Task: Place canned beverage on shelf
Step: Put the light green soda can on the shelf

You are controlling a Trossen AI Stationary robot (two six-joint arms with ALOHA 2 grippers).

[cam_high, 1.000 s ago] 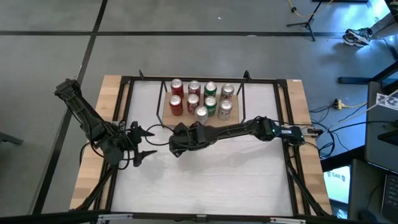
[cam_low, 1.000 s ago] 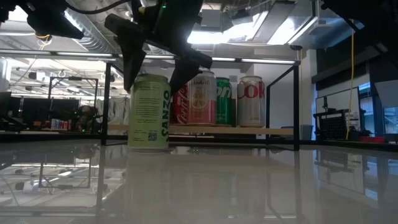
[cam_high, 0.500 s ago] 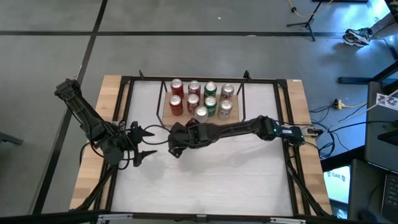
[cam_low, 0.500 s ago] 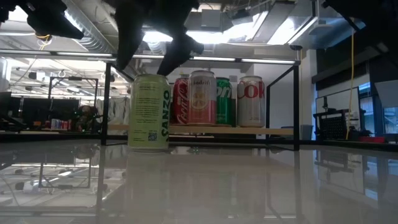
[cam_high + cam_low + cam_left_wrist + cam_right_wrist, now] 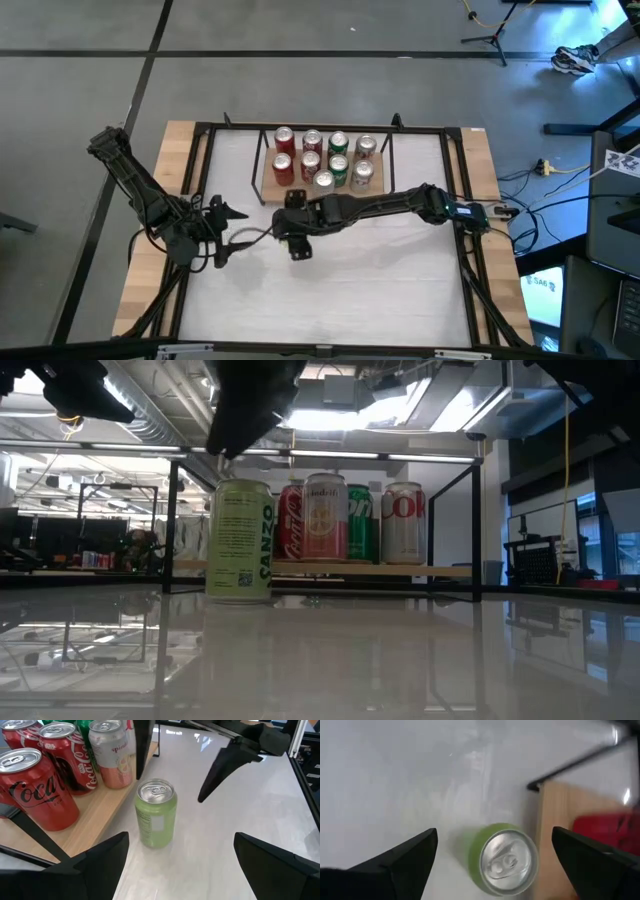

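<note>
A light-green can (image 5: 156,815) stands upright on the white table, its base on the tabletop, just in front of the shelf's near left corner (image 5: 102,812). In the low view the can (image 5: 240,540) stands before the shelf (image 5: 440,570). Several cans (image 5: 325,160) stand on the shelf's wooden board (image 5: 268,190). My right gripper (image 5: 298,243) hovers open above the green can (image 5: 502,857), its fingers (image 5: 142,750) apart and clear of the can's top. My left gripper (image 5: 232,230) waits open at the table's left, pointing toward the can.
A black metal frame (image 5: 200,130) runs around the table, with wooden strips (image 5: 180,160) along both sides. White tabletop (image 5: 350,290) lies open toward the near edge. The room beyond shows in the low view.
My right gripper has risen from either side of the green can's top until its fingers are clear above it, and it has rolled about its own pointing line. The can has stayed upright in the same place on the table.
</note>
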